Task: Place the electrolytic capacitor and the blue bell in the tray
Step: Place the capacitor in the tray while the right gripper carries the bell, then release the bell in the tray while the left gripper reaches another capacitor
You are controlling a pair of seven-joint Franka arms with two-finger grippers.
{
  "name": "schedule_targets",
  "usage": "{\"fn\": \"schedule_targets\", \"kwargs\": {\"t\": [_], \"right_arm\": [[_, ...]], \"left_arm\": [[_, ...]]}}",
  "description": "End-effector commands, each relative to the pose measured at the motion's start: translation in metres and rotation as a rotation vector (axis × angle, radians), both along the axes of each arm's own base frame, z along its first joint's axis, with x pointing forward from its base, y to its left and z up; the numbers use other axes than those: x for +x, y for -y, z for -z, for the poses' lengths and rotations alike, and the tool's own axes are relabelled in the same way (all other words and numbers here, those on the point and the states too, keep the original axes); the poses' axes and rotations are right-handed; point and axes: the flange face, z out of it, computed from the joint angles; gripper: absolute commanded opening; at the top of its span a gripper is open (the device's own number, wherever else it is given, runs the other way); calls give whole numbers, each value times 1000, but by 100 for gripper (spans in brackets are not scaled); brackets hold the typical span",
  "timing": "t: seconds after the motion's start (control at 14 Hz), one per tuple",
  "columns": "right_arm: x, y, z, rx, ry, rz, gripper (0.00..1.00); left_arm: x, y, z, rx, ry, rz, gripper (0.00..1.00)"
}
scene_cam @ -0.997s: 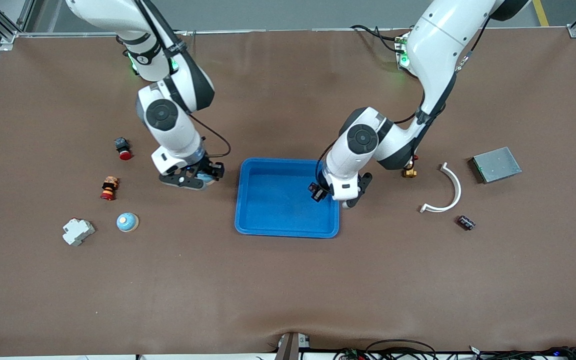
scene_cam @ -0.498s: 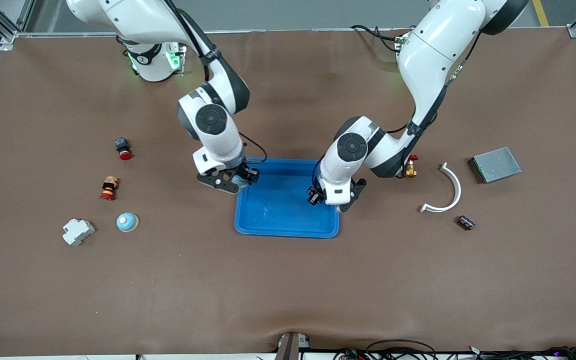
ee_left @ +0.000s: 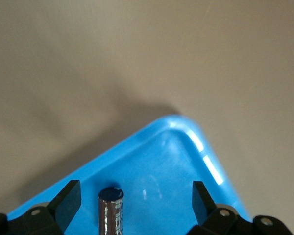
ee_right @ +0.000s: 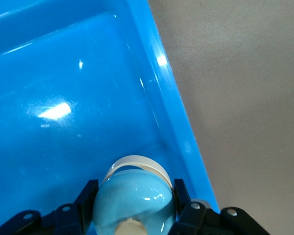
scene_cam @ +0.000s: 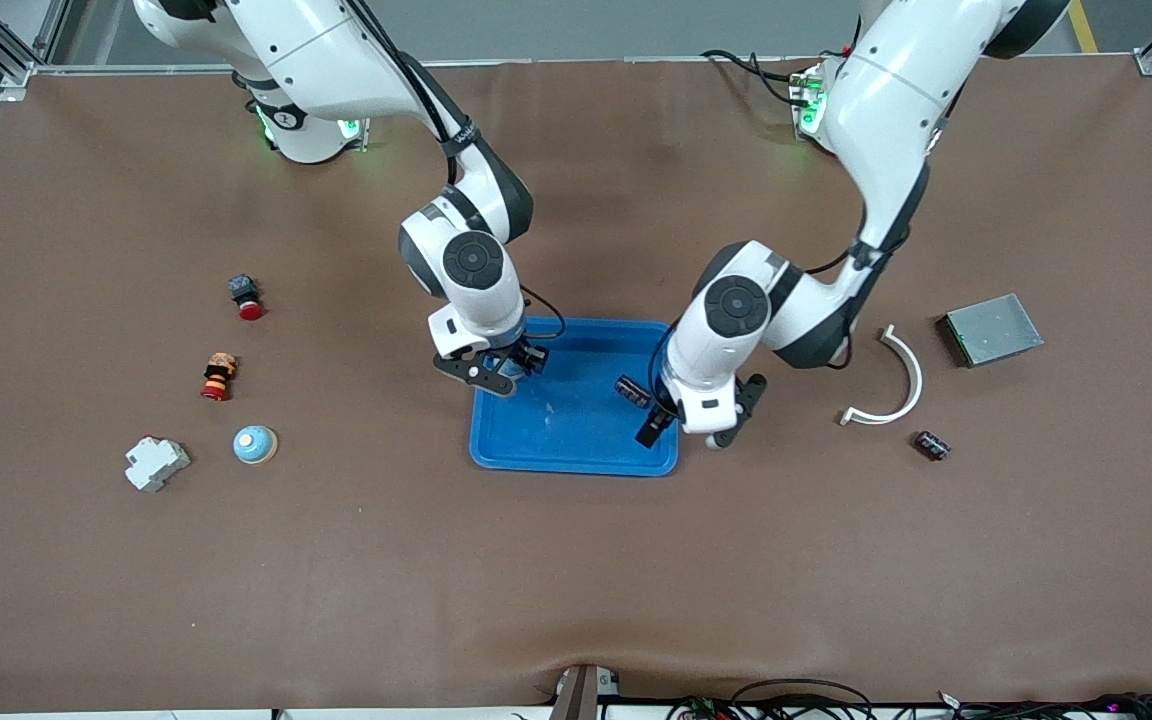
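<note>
The capacitor (scene_cam: 631, 390) lies inside the tray (scene_cam: 576, 466), at the end toward the left arm, near the centre of the front frame. In the left wrist view the capacitor (ee_left: 111, 210) shows low in the frame between the spread jaws of the left gripper (ee_left: 134, 205) and touches neither finger, so its part of the job looks done. The left gripper (scene_cam: 686, 432) hangs over that end's rim. The right gripper (scene_cam: 496, 375) is over the tray's corner toward the right arm, upper in the front frame, jaws pinching the bell (ee_right: 134, 200) by its sides. It sits just inside the wall (ee_right: 166, 98), probably so the bell drops within the rim. The floor under the bell is bare and the capacitor is well apart, so nothing blocks the release. On the desk (scene_cam: 576, 600) toward the right arm's end lie a second bell (scene_cam: 255, 444), a white block (scene_cam: 156, 463) and two red-tipped parts (scene_cam: 218, 376). Toward the left arm's end lie a white arc (scene_cam: 886, 385), a grey plate (scene_cam: 993, 328) and a second capacitor (scene_cam: 932, 446).
</note>
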Motion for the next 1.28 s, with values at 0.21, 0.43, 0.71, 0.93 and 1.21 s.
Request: {"fn": "schedule_targets", "kwargs": {"t": [0.21, 0.43, 0.71, 0.93, 1.21], "right_arm": [[5, -18, 16, 18, 21, 42, 0], [3, -20, 25, 19, 23, 38, 0], [4, -25, 31, 17, 20, 47, 0], [4, -29, 30, 16, 25, 83, 91], [1, -37, 25, 12, 29, 57, 100]], "left_arm": [[41, -56, -88, 67, 60, -4, 100], [54, -107, -120, 111, 61, 68, 100], [60, -166, -149, 167, 28, 178, 100], [64, -210, -166, 181, 13, 234, 100], [64, -258, -166, 214, -58, 333, 100]]}}
